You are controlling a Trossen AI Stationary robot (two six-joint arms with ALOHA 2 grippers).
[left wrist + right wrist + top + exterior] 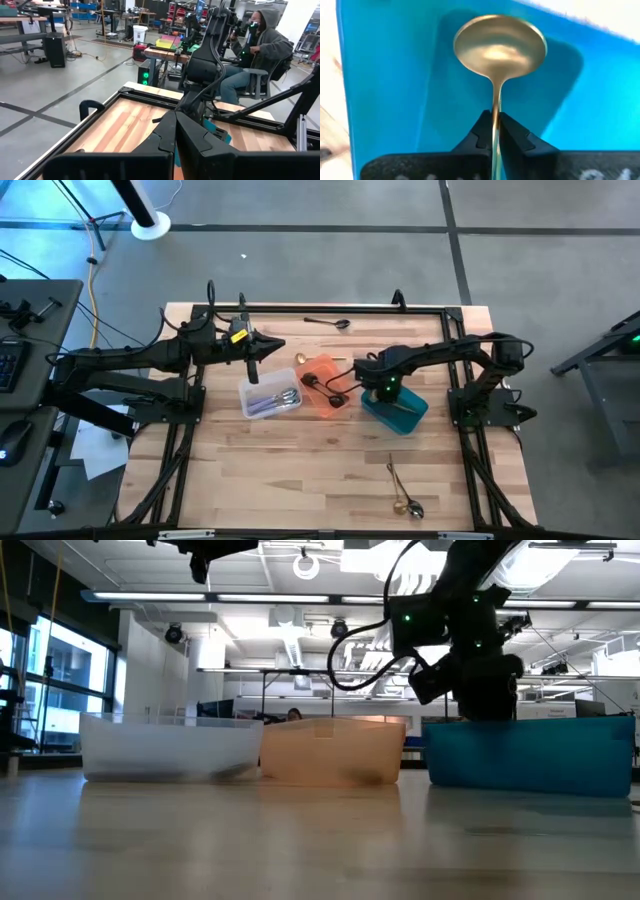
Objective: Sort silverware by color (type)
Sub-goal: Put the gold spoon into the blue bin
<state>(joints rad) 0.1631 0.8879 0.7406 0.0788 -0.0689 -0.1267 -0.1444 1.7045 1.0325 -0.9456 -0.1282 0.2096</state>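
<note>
1. The right hand [496, 131] pinches the handle of a gold metal spoon [499, 47], bowl outward, held over the inside of the teal plastic bin [400, 413].
2. In the view from above, that bin sits on the wooden worktop [300, 470] just right of the orange plastic bin [325, 395], which sits just right of the clear plastic bin [268, 398] with silver cutlery [275, 398] in it.
3. The left hand [252, 372] hangs above the clear bin, fingers closed together on nothing.
4. A dark spoon [330, 323] lies near the far edge of the worktop.
5. Two more pieces, gold and dark [402, 490], lie near the front edge, well apart from the bins.
6. A seated person in a grey hoodie [260, 47] is beyond the worktop.
</note>
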